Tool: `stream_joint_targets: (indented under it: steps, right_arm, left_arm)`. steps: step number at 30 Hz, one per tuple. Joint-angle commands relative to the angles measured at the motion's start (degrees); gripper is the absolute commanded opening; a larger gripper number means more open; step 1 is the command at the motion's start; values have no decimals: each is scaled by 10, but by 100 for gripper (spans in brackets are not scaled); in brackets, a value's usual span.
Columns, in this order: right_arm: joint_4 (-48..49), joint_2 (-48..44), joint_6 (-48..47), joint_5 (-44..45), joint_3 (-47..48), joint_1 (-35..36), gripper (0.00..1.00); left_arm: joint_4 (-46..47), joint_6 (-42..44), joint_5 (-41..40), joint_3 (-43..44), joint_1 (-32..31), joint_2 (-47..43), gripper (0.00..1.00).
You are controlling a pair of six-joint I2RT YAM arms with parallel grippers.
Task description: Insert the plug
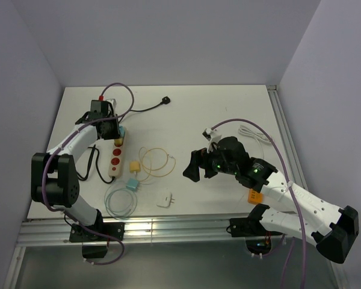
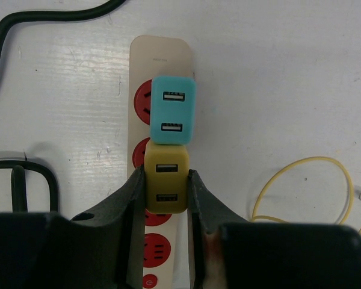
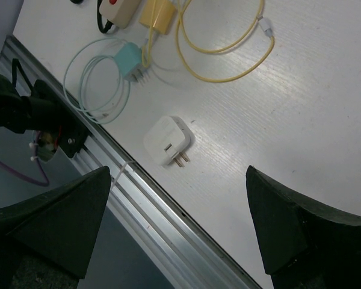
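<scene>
Yellow charger [image 2: 166,158] is held upright on the power strip [image 2: 160,51], near the left edge of the bench toward the far-left corner. Left gripper [image 2: 166,180] is closed on its two sides. It is touching the teal charger [image 2: 173,109], which is already seated in the next socket along.

For a clean insertion the body is best kept square to the strip and pressed straight down, with no rocking. No slack is left on the teal side, so sideways drift is to be avoided. The strip is not pinned by anything seen, so a slanted push could shift it. Release is best left until the body is flush.

Right gripper [image 3: 179,180] is spread wide with nothing held, hovering near the middle of the bench toward the near edge. A loose white plug [image 3: 166,139] is seen below it by the near edge.

Hidden: the prongs and the socket under the yellow charger, so seating depth cannot be judged. In the top view the charger is partly covered by the left wrist. Black cord [image 2: 18,186] is cut off at the frame edge
</scene>
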Motion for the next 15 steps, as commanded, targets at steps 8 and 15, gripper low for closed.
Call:
stream_joint_targets:
  steps: [8,15]
  right_arm:
    - [24,-29,-11,1,-14,-4,100]
    - [3,-44,-20,2,-4,-8,100]
  left_arm:
    - [-69,1,-94,-46,-48,81,0]
    - [-56,-44,-59,-64,-38,43,0]
